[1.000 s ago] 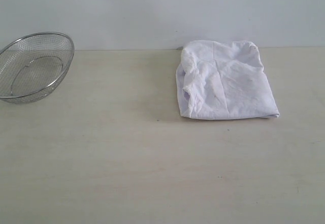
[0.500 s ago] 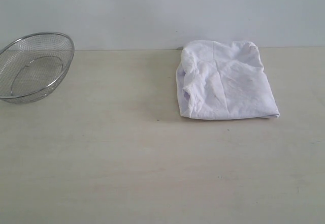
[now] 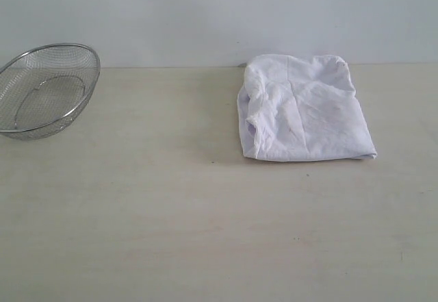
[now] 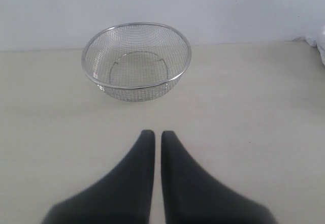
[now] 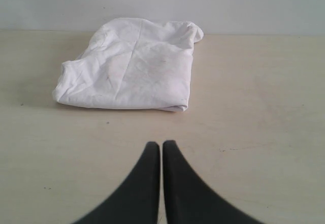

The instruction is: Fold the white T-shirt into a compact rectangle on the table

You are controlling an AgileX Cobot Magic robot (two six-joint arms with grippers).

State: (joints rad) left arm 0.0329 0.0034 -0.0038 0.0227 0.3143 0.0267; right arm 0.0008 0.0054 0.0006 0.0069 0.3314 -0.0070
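The white T-shirt [image 3: 303, 110] lies folded into a rumpled rectangle on the table [image 3: 171, 220], at the back right in the exterior view; no lettering shows. Neither arm appears in the exterior view. In the right wrist view the same shirt [image 5: 132, 66] rests flat ahead of my right gripper [image 5: 161, 145], which is shut, holds nothing and stays well short of the cloth. My left gripper [image 4: 158, 134] is shut and empty above bare tabletop, and only an edge of the shirt [image 4: 320, 43] shows at the side of the left wrist view.
A round wire-mesh metal basket [image 3: 44, 90] stands at the back left of the table, tilted; in the left wrist view this basket [image 4: 136, 61] is straight ahead of the left gripper. A pale wall runs behind the table's far edge.
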